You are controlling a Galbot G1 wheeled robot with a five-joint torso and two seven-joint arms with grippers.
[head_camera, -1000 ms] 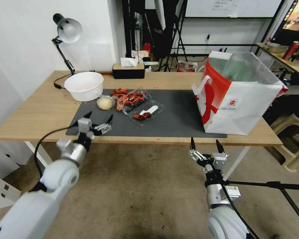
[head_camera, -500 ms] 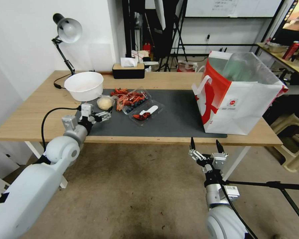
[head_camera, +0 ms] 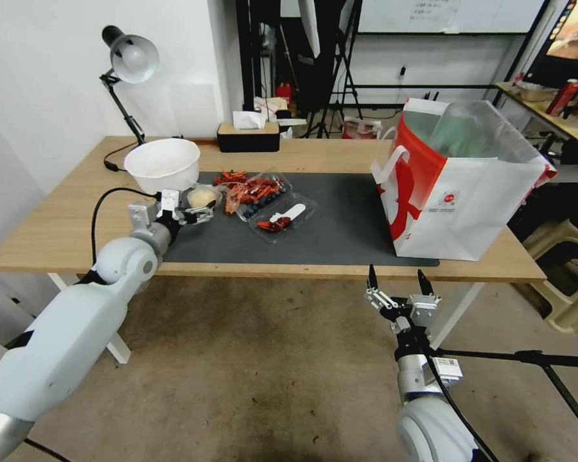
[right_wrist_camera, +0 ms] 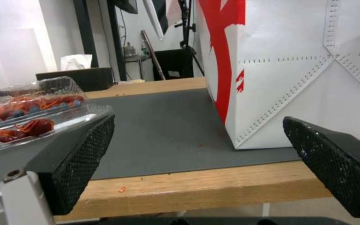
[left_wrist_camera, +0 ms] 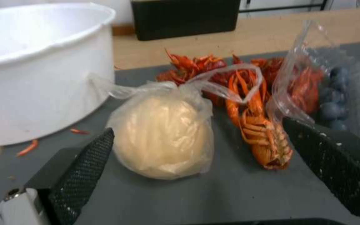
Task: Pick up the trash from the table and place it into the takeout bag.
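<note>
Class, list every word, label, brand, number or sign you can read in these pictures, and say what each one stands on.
None can be read.
Takeout bag: round red logo with small print beneath, too small to read.
Whiteboard: handwriting, too small to read.
Right arm: white sticker with a code, unreadable.

Head view: I look down and forward from above the near edge of the table point(head_camera: 64, 224), taking in its full length, the takeout bag point(head_camera: 459, 186) at right and the room behind.
Left wrist view: I sit low over the dark mat point(left_wrist_camera: 230, 193), very near, facing a tied clear bag of beige food point(left_wrist_camera: 163, 136) between the finger pads point(left_wrist_camera: 82, 170).
Right wrist view: I sit just above table height at the near edge, facing across the mat point(right_wrist_camera: 163, 131) toward the bag's lower corner point(right_wrist_camera: 292, 78).
Shared ground: the mat appears in all three; the crayfish shells point(left_wrist_camera: 259, 131) and clear tray point(right_wrist_camera: 34, 122) appear from the head too.
</note>
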